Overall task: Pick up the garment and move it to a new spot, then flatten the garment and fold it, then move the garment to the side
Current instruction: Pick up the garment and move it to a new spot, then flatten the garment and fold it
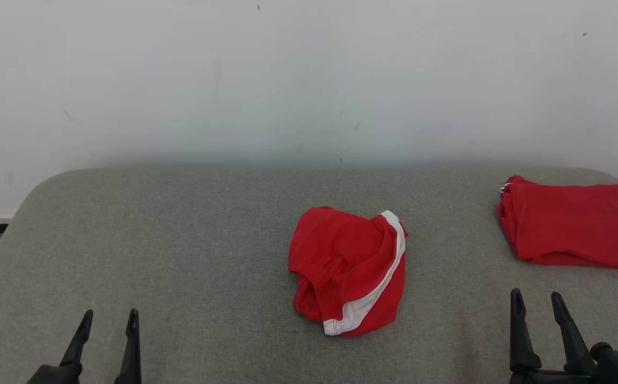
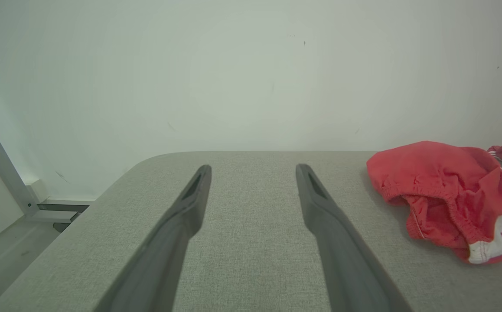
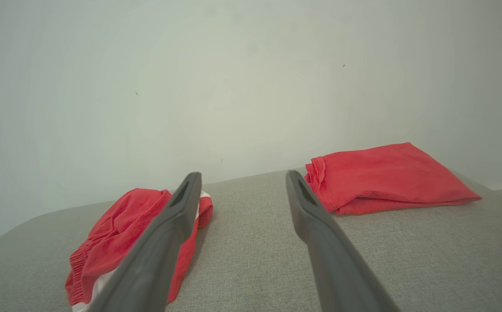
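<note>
While both grippers hang low by the near edge, the garment (image 1: 349, 269) lies in a heap in the middle of the grey table (image 1: 181, 240). It is red with a white stripe (image 1: 357, 313). The left gripper (image 1: 111, 314) is spread wide and has nothing in it. The right gripper (image 1: 536, 296) is spread wide too, with nothing in it. Neither one touches the garment.

The garment looks soft, thin and light. It will likely sag and hang down when it is lifted, and it will not keep its shape. It cannot break. A small pinch of thin cloth may slip out, so the thick stretchy band (image 2: 450, 206) looks like the best place to grab. That band faces the left gripper. The stripe end at the front is also easy to reach.

To the left of the heap the table is bare and wide, so that looks like a good new spot. To the right there is less room, because a folded cloth (image 1: 570, 226) lies by the far right corner, well apart from the heap. The wall (image 1: 309, 80) stands just behind the far edge.
</note>
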Available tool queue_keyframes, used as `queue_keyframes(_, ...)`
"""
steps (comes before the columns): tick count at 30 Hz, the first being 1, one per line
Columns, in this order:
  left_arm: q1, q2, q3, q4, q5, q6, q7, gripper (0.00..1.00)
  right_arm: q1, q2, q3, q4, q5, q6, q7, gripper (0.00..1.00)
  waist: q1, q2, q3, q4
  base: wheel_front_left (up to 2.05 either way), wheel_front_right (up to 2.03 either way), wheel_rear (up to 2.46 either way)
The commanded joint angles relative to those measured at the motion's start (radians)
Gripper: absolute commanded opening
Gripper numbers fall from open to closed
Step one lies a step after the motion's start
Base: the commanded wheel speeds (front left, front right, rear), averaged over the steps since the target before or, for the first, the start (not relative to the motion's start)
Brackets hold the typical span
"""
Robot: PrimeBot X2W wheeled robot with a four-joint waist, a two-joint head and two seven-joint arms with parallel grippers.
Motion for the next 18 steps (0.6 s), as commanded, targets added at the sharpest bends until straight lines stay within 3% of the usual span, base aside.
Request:
queue_keyframes(1, 0.017, -0.001, 0.0, -0.003, 0.004, -0.004, -0.003, 1.0, 0.011, 0.001, 0.001, -0.003, -0.004, -0.002, 0.002, 1.0, 0.0, 0.0, 0.0, 0.0, 0.0, 0.0, 0.0)
queue_keyframes(18, 0.015, -0.001, -0.027, -0.006, 0.007, 0.006, 0.005, 1.0, 0.022, 0.002, 0.004, -0.002, -0.013, -0.002, 0.026, 1.0, 0.0, 0.0, 0.0, 0.006, 0.0, 0.0, 0.0)
